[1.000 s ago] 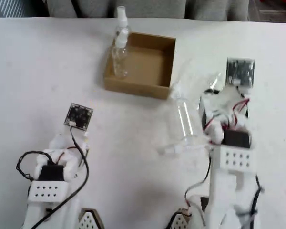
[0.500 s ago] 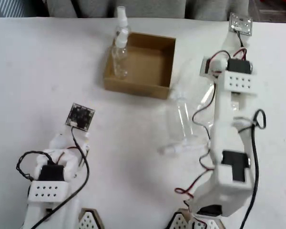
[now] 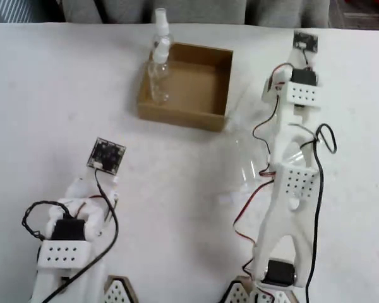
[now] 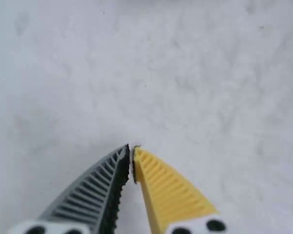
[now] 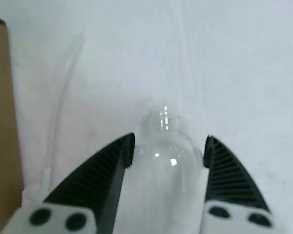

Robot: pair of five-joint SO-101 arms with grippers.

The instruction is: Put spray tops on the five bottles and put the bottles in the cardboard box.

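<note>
Bottle (image 5: 166,161) sits between the right tool's (image 5: 169,138) spread jaws, seemingly ungripped.

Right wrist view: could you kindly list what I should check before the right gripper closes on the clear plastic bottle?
1. Right gripper open: ok.
2. Clear plastic bottle lying between its fingers: ok.
3. Fingers touching the bottle: cannot tell.
4. Bottle's neck capped: not ok, it looks bare.
5. Free room in the brown cardboard box: ok.
6. Left gripper shut over bare white table, apart from the bottle: ok.
</note>
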